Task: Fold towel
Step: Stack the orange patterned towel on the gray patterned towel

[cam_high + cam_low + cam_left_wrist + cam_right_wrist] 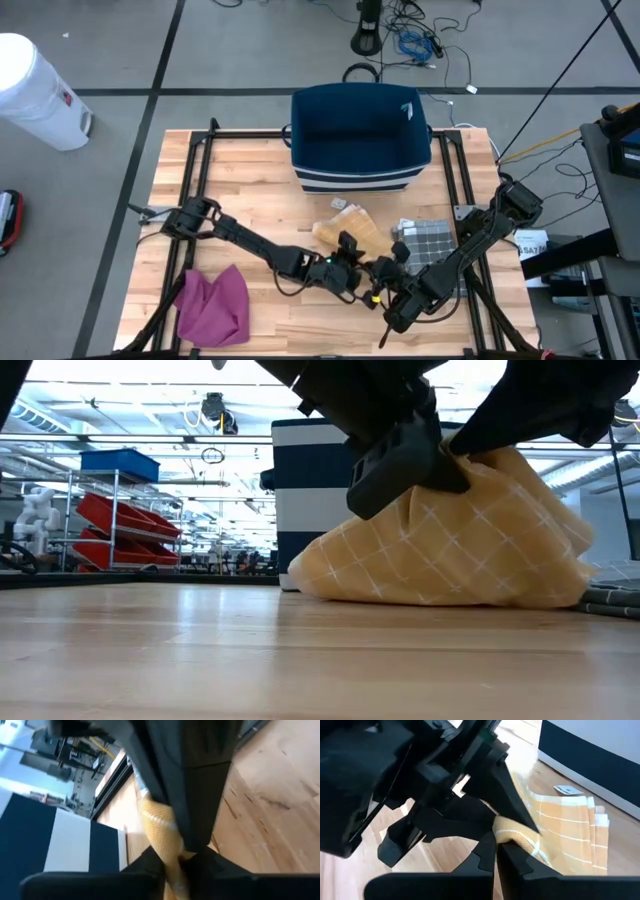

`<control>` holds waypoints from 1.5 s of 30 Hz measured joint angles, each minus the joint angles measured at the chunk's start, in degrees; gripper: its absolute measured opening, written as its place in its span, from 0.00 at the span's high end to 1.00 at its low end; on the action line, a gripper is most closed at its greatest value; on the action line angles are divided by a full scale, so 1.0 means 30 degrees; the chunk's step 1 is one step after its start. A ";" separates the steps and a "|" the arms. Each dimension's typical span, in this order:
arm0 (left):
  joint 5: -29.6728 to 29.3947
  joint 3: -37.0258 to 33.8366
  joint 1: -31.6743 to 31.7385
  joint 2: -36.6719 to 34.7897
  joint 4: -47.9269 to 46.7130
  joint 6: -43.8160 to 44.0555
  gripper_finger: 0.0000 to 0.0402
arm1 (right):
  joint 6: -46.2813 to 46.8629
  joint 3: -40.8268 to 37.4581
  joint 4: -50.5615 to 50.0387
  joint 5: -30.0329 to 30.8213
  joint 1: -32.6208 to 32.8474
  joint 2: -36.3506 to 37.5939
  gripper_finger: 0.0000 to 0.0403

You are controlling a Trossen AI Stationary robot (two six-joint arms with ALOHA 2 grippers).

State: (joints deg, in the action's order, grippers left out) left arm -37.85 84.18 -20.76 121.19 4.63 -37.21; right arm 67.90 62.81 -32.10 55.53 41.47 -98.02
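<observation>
left gripper [352,268]: clenched on yellow towel [352,232] edge, mid-table near front
right gripper [385,272]: clenched on same towel edge, just beside left gripper
yellow towel: bunched, raised at near edge, rest on wooden table [250,190]
pink cloth [213,305]: front left corner
grey checked cloth [432,238]: right of towel
blue bin [360,135]: far edge

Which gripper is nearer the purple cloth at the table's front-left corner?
Left. The left gripper is at the yellow towel mid-table, right of the purple cloth. The right gripper sits just beyond it, farther right, jaws shut on the towel.
</observation>
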 joint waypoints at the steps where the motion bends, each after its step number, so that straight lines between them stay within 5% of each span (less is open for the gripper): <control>1: 0.0004 0.0000 -0.0050 0.0000 -0.0006 -0.0216 0.89 | -0.0316 0.0000 0.0126 -0.0042 0.0000 0.0000 1.00; 6: -0.0417 0.0000 -0.0347 0.0000 -0.0024 -0.1102 0.97 | -0.3543 0.0007 0.0355 -0.1293 0.0410 0.0000 0.93; 11: -0.0918 0.0000 -0.0405 0.0000 -0.0409 -0.1570 0.98 | -0.5568 0.0380 -0.0464 -0.2044 0.1429 0.0000 0.75; 17: -0.0962 0.0000 -0.0376 0.0000 -0.1046 -0.1116 0.98 | -0.4893 0.1117 -0.3971 -0.2135 0.2128 0.0000 0.47; 22: -0.0574 0.0000 -0.0448 0.0000 -0.1287 -0.0775 0.98 | -0.4407 0.1224 -0.6074 -0.2001 0.1998 0.0000 0.33; 28: -0.0233 0.0000 -0.0558 -0.0002 -0.1291 -0.0712 0.98 | -0.5095 0.0993 -0.6252 -0.1509 0.1233 0.0000 0.30; 36: -0.0373 0.0000 -0.0469 -0.0310 -0.1076 -0.0626 0.98 | -0.7520 -0.0391 -0.1930 -0.2616 0.0352 -0.0007 0.32; 45: -0.0437 0.0007 -0.0587 -0.1264 -0.1260 -0.0200 0.98 | -0.4835 -0.2672 -0.2709 -0.3134 0.0174 -0.0015 0.41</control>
State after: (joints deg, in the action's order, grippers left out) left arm -39.16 84.20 -22.52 117.39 0.85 -37.81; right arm 53.39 54.79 -40.23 46.13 42.00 -98.06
